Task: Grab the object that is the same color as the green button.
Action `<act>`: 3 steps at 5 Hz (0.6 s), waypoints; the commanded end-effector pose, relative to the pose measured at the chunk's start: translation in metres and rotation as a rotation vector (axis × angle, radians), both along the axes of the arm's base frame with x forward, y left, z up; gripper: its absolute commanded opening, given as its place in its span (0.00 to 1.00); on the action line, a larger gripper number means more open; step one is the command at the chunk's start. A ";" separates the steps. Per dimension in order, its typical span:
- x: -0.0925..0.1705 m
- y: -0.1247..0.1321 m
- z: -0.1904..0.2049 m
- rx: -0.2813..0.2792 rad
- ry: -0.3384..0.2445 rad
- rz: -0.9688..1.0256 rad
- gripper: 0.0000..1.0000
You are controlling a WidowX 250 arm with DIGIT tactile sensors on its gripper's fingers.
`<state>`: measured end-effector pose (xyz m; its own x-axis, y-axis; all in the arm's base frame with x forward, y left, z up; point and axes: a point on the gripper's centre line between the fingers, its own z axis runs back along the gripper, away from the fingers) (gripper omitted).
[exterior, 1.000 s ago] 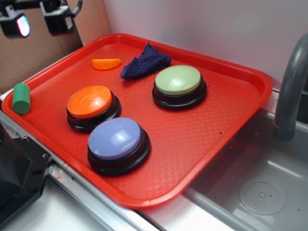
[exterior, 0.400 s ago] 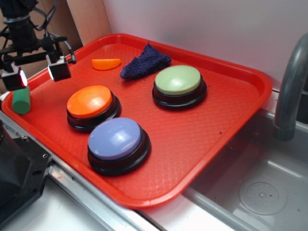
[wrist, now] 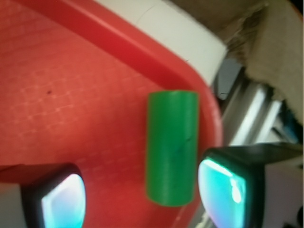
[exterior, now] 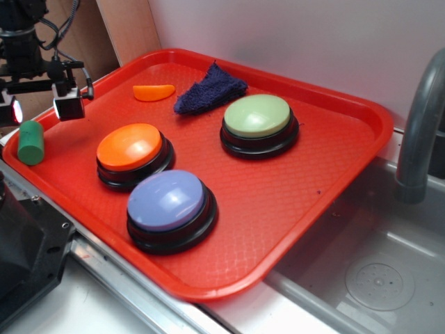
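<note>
A red tray [exterior: 327,174] beside a sink holds three domed buttons, the green button [exterior: 258,117] toward its far edge, while the open-fingered gripper [exterior: 38,110] hovers above the green cylinder [wrist: 172,147] at the left rim.

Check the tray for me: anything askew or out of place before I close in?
The green cylinder lies on its side against the tray's raised left rim rather than on the flat floor. The blue cloth sits crumpled by the far edge. The three buttons stand upright. Nothing is spilled or visibly damaged.
</note>
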<state>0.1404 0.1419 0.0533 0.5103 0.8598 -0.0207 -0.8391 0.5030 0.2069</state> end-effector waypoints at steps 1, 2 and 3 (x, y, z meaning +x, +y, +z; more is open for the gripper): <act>-0.016 0.015 -0.028 0.040 0.032 -0.004 1.00; -0.013 0.007 -0.044 -0.023 0.013 -0.003 1.00; -0.008 -0.005 -0.051 -0.067 0.005 -0.030 1.00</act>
<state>0.1520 0.1439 0.0082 0.5156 0.8559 -0.0397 -0.8429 0.5149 0.1562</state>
